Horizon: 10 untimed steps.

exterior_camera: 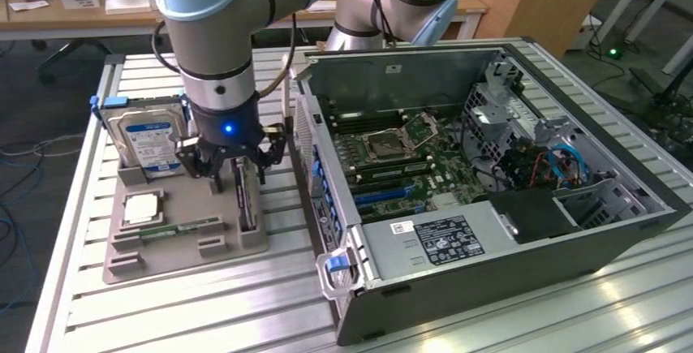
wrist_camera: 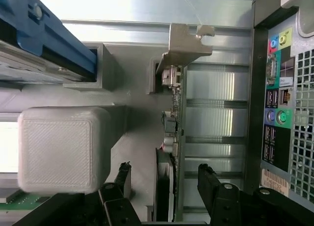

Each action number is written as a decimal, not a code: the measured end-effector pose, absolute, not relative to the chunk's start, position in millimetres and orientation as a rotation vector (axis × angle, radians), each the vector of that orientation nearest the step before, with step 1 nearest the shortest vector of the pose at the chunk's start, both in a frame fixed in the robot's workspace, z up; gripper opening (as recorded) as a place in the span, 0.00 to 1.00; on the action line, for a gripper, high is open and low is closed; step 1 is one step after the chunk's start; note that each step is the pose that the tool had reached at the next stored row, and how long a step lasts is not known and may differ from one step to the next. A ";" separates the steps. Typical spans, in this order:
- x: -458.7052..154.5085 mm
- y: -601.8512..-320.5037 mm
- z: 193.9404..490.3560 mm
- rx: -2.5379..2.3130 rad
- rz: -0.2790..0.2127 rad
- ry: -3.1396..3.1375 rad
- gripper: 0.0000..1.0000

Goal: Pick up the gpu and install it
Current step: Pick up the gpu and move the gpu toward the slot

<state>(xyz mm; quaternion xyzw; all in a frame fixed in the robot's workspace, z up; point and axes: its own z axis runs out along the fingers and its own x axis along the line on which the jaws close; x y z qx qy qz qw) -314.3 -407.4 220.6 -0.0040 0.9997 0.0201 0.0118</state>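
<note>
Gpu (exterior_camera: 247, 199) is not yet picked up: it stands on its long edge in a narrow slot of the gray parts holder (exterior_camera: 184, 249), which sits on the slatted metal worktop (exterior_camera: 162, 314) just beside the open computer case (exterior_camera: 488, 243). Held upright this way, the card offers its two flat faces to a grasp from above, which is probably why the slot is cut as it is. In the wrist view the gpu (wrist_camera: 175, 133) shows edge-on, with its silver bracket (wrist_camera: 185, 43) at the end farthest from the camera.

The end effector (exterior_camera: 240, 176) hangs straight down over the card with its jaws wide apart, one black finger (wrist_camera: 122, 174) on each side of the board. A gap shows between each finger and the card, so nothing is clamped. The straddling pose suggests the arm is lined up for a grip on the faces.

Elsewhere in the holder, a hard drive (exterior_camera: 152, 144) with a blue-white label stands upright toward the exterior view's left, and a memory stick (exterior_camera: 174, 229) stands on its long edge nearer the camera. The case lies with its side open upward and the motherboard (exterior_camera: 401, 162) exposed, so the expansion slots can be reached from above.
</note>
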 end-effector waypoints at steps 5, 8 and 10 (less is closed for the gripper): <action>-313.7 -407.4 211.6 -0.012 0.063 3.117 0.66; -313.5 -407.4 206.3 -0.012 0.063 3.117 0.66; -313.3 -407.5 205.3 -0.012 0.061 3.118 0.66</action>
